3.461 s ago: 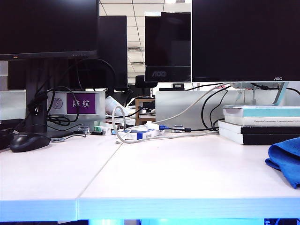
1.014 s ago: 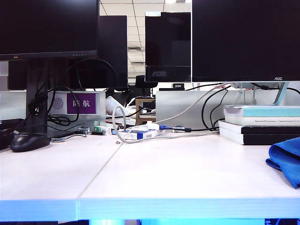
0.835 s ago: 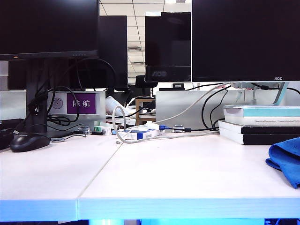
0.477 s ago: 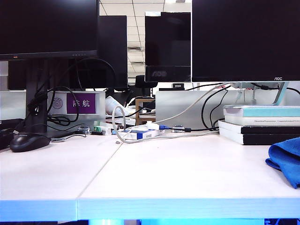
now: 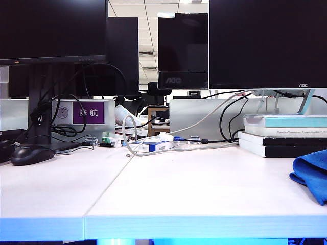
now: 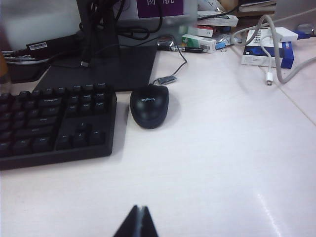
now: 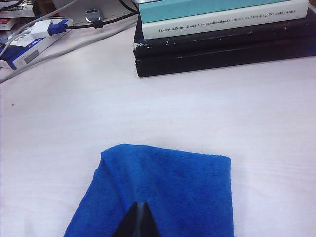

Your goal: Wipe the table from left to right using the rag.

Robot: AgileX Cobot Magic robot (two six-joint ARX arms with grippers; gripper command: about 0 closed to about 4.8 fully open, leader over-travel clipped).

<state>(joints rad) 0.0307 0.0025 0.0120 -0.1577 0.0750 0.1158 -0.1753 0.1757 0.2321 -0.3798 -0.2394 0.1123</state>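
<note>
Rag (image 5: 311, 174): at the far right of the table (image 5: 194, 184), lying rumpled in a loose heap, in front of the stacked books (image 7: 222, 34).
Left hand (image 6: 138, 222): pinched to a point, empty, above bare table near the mouse (image 6: 149, 104) and keyboard (image 6: 49, 123).
Right hand (image 7: 138, 219): pinched to a point over the rag; gripping cloth or not, cannot tell.
Risk: rag possibly sliding off the right edge if pushed further; cable (image 5: 153, 138) and mouse snagging on a pass across.
Surface: white, matte, two panels with a thin seam.
Room: office, dark monitors (image 5: 265, 43) behind.

Rag (image 5: 311, 174) on table (image 5: 194, 189) right, mouse (image 5: 31, 153) far left
</note>
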